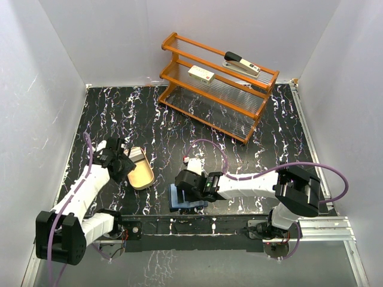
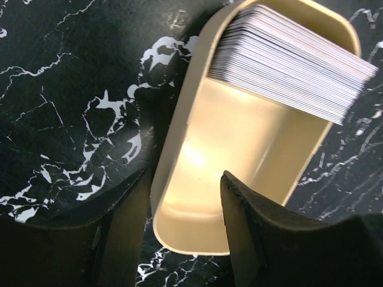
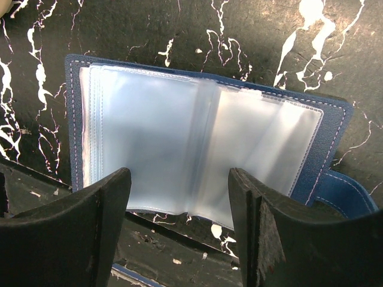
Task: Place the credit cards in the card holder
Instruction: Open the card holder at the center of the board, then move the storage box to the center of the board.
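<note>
A stack of pale credit cards (image 2: 293, 66) leans in the far end of a tan oval tray (image 2: 239, 143); from above the cards (image 1: 136, 154) show as a whitish patch. My left gripper (image 2: 185, 175) hangs open over the tray's near end, one finger outside its left wall and the other over its inside, holding nothing. The card holder (image 3: 179, 119) lies open flat on the table, navy outside with pale blue glossy pockets and a snap tab (image 3: 350, 197) at the right. My right gripper (image 3: 179, 173) stands open just above its near edge, empty.
An orange wire rack (image 1: 218, 84) stands at the back with a stapler (image 1: 242, 63) and a cream box with a red label (image 1: 201, 74) on its shelves. White walls close in the black marbled table (image 1: 239, 149) on three sides. The tray (image 1: 143, 176) sits left of the card holder (image 1: 185, 202).
</note>
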You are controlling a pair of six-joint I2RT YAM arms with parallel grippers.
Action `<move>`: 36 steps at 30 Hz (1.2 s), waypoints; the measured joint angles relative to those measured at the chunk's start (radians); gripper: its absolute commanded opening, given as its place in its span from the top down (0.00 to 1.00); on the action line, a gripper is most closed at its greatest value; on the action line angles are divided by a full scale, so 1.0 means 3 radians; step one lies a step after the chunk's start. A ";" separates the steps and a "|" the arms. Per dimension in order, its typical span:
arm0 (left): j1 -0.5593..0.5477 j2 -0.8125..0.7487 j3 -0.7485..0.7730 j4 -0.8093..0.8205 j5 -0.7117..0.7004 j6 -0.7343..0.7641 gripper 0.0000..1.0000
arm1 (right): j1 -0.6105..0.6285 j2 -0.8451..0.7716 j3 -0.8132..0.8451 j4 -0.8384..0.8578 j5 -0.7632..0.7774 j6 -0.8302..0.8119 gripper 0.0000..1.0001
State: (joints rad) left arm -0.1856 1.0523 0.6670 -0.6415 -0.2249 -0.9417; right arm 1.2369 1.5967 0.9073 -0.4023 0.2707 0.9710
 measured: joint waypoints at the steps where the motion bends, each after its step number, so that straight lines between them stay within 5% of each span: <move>1: 0.0032 0.0032 -0.0031 0.0045 0.0014 0.0033 0.54 | 0.0000 0.0000 0.0000 0.0001 0.0000 -0.0001 0.35; 15: 0.0108 0.0394 -0.0167 0.0518 0.0168 0.0613 0.79 | 0.0023 0.0000 -0.0004 0.0032 -0.0011 -0.0089 0.36; 36: 0.0111 0.0847 -0.0135 0.1039 0.0926 0.1195 0.90 | 0.0151 0.0043 -0.0019 0.0098 0.0095 -0.0028 0.37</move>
State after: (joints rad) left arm -0.1524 1.3064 0.6266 -0.3298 0.0528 -0.5831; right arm 1.2823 1.6096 0.9016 -0.3729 0.2993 0.9627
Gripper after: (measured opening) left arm 0.108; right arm 0.634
